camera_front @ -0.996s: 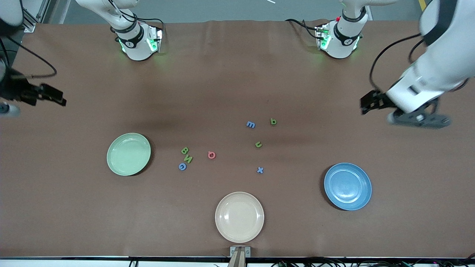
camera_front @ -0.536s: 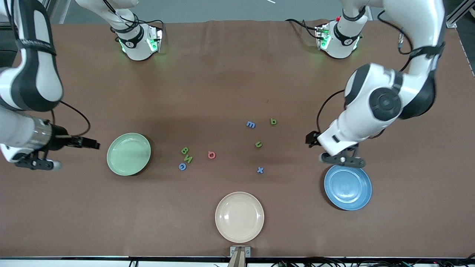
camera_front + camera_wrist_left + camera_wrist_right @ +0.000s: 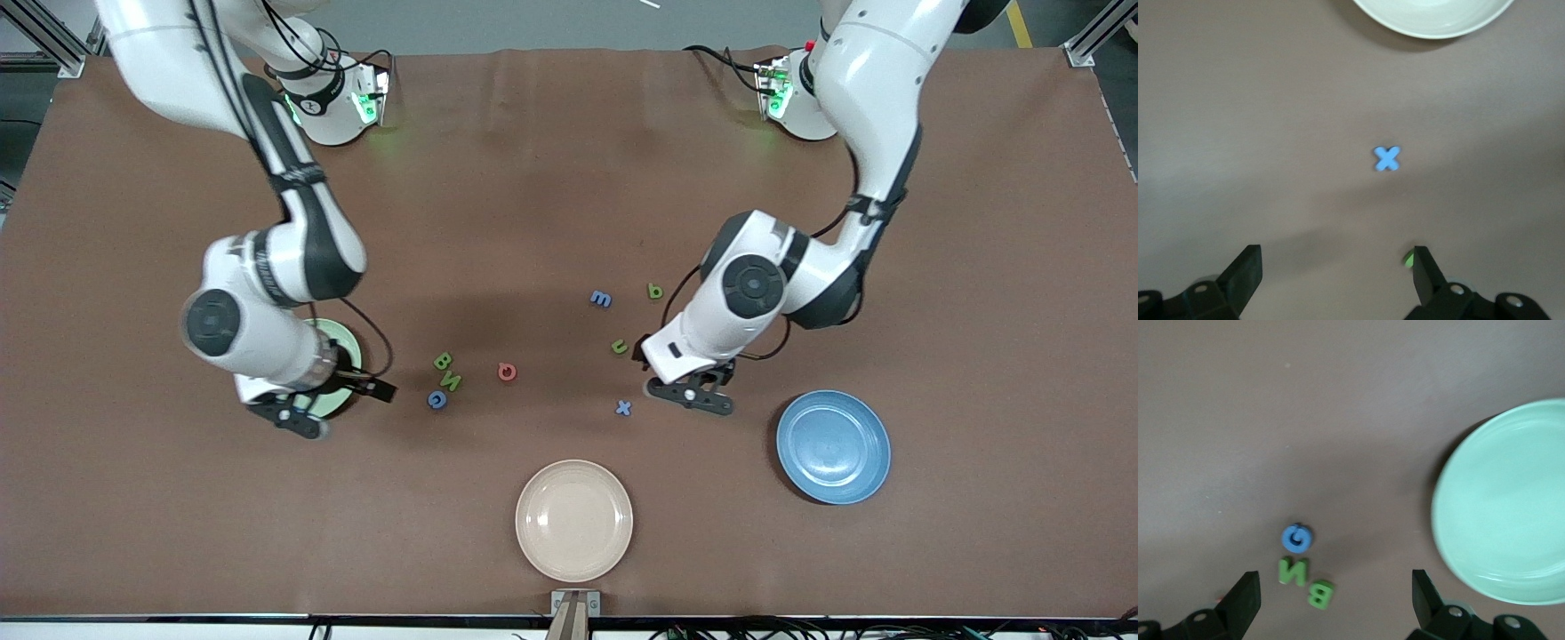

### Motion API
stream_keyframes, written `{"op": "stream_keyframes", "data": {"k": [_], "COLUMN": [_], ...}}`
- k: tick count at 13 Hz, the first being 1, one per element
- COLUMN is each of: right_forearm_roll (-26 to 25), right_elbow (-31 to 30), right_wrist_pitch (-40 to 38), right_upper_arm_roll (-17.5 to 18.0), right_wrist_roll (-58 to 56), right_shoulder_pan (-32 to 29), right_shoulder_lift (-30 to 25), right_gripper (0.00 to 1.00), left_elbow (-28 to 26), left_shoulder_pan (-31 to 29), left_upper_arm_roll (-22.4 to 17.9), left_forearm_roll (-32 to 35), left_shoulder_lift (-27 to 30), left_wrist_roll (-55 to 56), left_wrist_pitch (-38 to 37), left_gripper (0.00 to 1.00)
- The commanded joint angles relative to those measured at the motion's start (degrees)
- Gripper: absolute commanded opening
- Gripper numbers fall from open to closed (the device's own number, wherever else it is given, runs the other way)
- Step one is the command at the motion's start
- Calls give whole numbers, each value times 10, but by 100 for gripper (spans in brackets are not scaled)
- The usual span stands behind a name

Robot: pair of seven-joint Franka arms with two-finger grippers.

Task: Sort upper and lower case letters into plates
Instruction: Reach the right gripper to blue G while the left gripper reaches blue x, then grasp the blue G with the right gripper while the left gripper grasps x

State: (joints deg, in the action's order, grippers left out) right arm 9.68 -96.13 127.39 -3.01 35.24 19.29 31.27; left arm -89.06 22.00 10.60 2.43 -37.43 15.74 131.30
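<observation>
Front view showed both arms out over the tabletop (image 3: 569, 178). The left gripper (image 3: 1337, 267), fingers apart and empty, hung beside the blue x (image 3: 623, 408), likely lining up a pick. The right gripper (image 3: 1335, 587), fingers also apart, hung at the green plate's (image 3: 340, 336) edge, near the B (image 3: 442, 361), N (image 3: 452, 382) and G (image 3: 436, 400). The green plate, blue plate (image 3: 833, 447) and cream plate (image 3: 574, 520) held nothing; every letter lay on the tabletop.
</observation>
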Motion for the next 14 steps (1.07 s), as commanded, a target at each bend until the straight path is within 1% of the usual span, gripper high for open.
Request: {"op": "stream_keyframes", "data": {"k": [1,3,4,5,6,7,8,10,12,13,14], "right_forearm_roll": [-32,-64,-67,-68,-68,-69,-69,-69,-68,-68,-68], "right_elbow": [-1,0,1,2,3,4,4,4,4,4,4], "right_wrist_pitch": [67,108,118,123,124,125,128,131,144,149,149], "right_upper_arm_roll": [-11,-10,-10,-10,-10,-10,-10,-10,-10,-10,-9], "right_wrist_roll": [62,97,104,104,107,111,111,112,119,122,122], "right_shoulder_pan": [42,52,56,61,63,64,65,67,68,68,68], "right_shoulder_lift": [55,85,95,101,106,108,111,114,118,121,121], "right_gripper": [100,99,96,92,85,80,75,61,52,45,33], "left_elbow": [61,104,119,128,129,129,129,129,128,128,128], "left_shoulder_pan": [22,42,52,75,96,102,102,102,101,100,97], "left_upper_arm_roll": [-8,-8,-13,-35,-58,-67,-67,-67,-66,-66,-65], "left_forearm_roll": [48,99,122,148,151,151,151,151,149,149,148], "left_shoulder_lift": [-60,-104,-122,-133,-142,-150,-158,-166,-168,-169,-169], "left_wrist_roll": [48,101,130,162,184,188,188,189,187,187,185], "left_wrist_pitch": [12,13,13,18,30,50,67,84,85,86,86], "left_gripper": [99,97,95,92,89,85,83,81,75,72,64]}}
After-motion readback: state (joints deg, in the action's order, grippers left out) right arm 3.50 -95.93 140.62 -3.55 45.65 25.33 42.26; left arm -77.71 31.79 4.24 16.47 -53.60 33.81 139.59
